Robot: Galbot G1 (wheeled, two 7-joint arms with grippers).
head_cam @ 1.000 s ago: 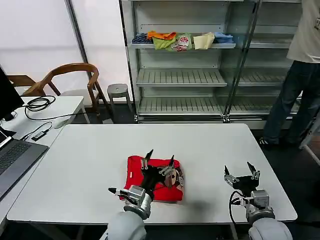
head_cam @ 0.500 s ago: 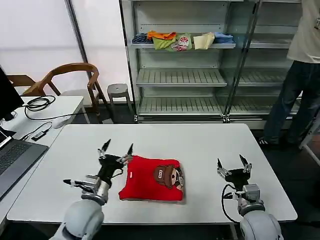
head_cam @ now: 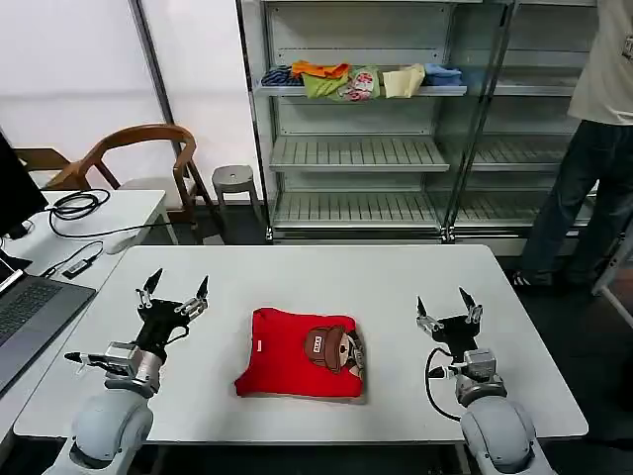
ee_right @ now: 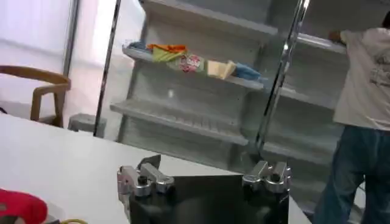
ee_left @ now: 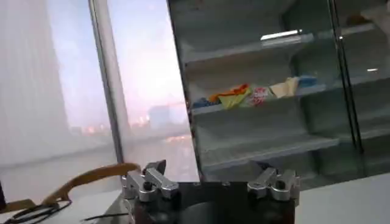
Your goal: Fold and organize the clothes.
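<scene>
The red T-shirt [head_cam: 302,366] lies folded into a compact rectangle on the white table [head_cam: 396,282], approx. centred between both arms and toward the near edge. Monkey-face print [head_cam: 331,347] faces up, on the shirt's right half. A corner of the shirt is also visible in the right wrist view [ee_right: 21,206].

Left gripper [head_cam: 173,294] hovers above the table, to the left of the shirt and apart from it; fingers spread wide, tips pointing up, nothing held. In the left wrist view, the left gripper [ee_left: 210,182] shows both finger bases set well apart, w/ nothing between them.

Right gripper [head_cam: 445,308] hovers to the right of the shirt, also apart from it; fingers spread wide, tips up, nothing held. Same spread seen in the right wrist view [ee_right: 204,178].

Behind the table: metal shelving [head_cam: 356,153] w/ small folded garments [head_cam: 361,79] on an upper shelf.
</scene>
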